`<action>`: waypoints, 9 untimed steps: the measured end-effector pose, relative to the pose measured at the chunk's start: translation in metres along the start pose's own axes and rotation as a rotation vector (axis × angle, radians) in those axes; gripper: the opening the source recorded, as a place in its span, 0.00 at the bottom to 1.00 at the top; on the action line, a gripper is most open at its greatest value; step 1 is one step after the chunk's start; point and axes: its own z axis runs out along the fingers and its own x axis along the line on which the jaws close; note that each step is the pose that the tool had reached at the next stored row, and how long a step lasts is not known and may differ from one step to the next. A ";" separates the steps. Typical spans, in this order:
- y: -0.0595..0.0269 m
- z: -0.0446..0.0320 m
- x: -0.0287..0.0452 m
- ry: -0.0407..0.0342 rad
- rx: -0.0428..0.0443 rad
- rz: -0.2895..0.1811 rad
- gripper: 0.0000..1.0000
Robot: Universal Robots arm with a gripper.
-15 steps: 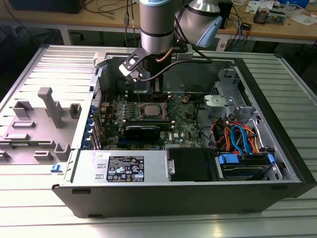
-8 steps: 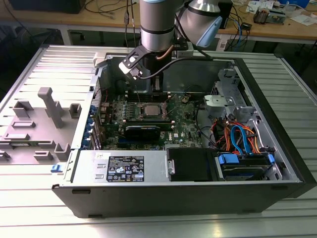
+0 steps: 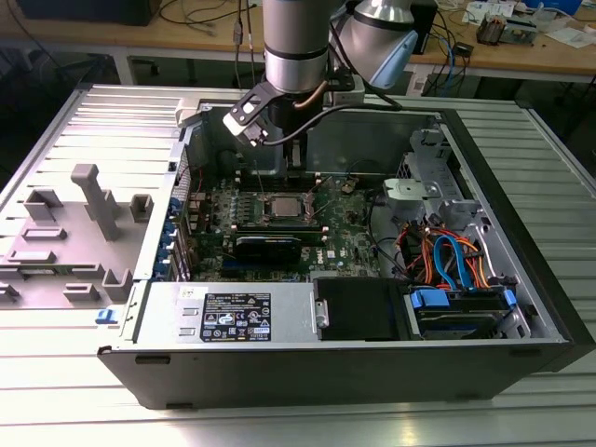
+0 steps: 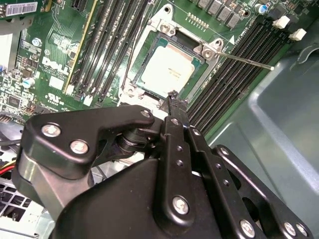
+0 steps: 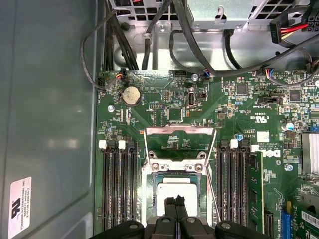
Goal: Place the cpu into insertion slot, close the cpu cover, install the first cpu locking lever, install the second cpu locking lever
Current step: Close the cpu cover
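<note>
The cpu (image 4: 167,67) (image 5: 177,191), a pale silvery square, lies flat in the insertion slot (image 3: 282,207) on the green motherboard. A silvery metal frame lies around it. One thin locking lever (image 4: 246,60) (image 5: 213,191) sticks out free beside the socket. The open cpu cover stands raised just beyond the socket. My gripper (image 4: 172,97) (image 5: 175,203) (image 3: 282,160) hovers just above the socket's edge. Its black fingers are pressed together, shut on nothing.
Black memory slots (image 5: 117,184) (image 5: 234,184) flank the socket. Cables (image 5: 149,35) hang at the case's far end. The grey case wall (image 4: 279,119) stands close beside the gripper. Drive bays and coloured wires (image 3: 447,261) fill the exterior view's right.
</note>
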 end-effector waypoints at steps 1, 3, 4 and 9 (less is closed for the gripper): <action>0.0000 -0.0001 0.0000 0.0002 -0.0001 0.000 0.11; 0.0000 -0.0007 0.0000 0.0000 0.0000 0.000 0.11; 0.0000 -0.0010 0.0000 0.0000 0.0000 0.000 0.11; 0.0001 -0.0020 0.0000 0.0000 0.0000 0.000 0.11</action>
